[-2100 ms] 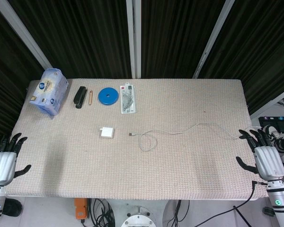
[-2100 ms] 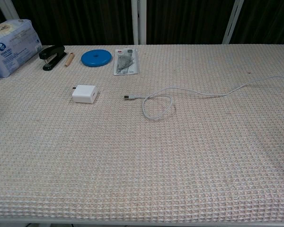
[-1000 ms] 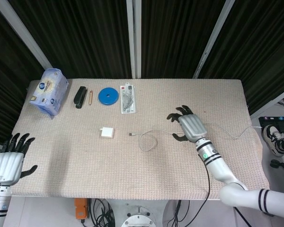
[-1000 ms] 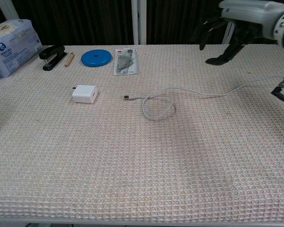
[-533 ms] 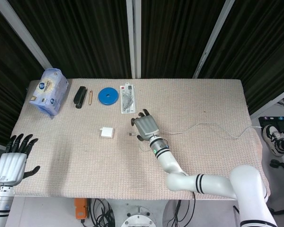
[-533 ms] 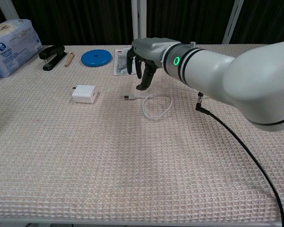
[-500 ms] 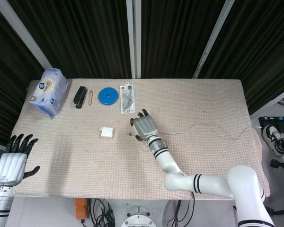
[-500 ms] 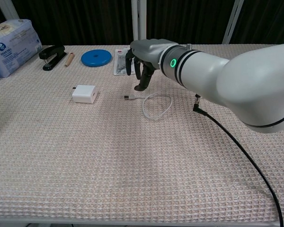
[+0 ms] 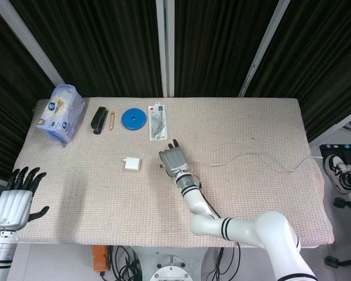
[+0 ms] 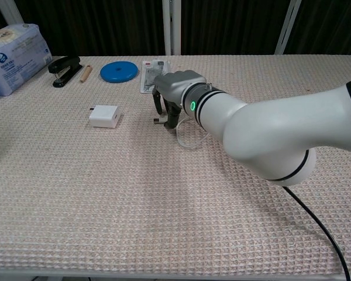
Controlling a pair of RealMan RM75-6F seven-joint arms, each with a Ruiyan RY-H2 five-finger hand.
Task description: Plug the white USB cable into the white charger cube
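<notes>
The white charger cube [image 9: 131,164] [image 10: 105,116] lies left of the table's middle, with nothing touching it. Just to its right, the white USB cable's plug [image 10: 157,121] lies flat on the mat and points at the cube. My right hand [image 9: 172,158] [image 10: 174,88] hangs over the plug, its fingers [image 10: 161,108] reaching down on either side of the cable's end with a gap between them. The cable's loop [image 10: 190,142] shows below the wrist, and the cable [image 9: 245,154] runs off to the right edge. My left hand [image 9: 14,198] hovers open off the table's near left corner.
Along the back edge stand a tissue pack [image 9: 60,112], a black stapler [image 9: 99,119], a wooden stick [image 9: 112,120], a blue disc [image 9: 133,119] and a flat packet [image 9: 158,122]. The right forearm [image 10: 263,132] and its black lead [image 10: 322,234] cover the table's right middle.
My right hand has swept in from the right edge across the table and dropped over the USB plug. The left hand has sunk a little. Cube and plug have not moved.
</notes>
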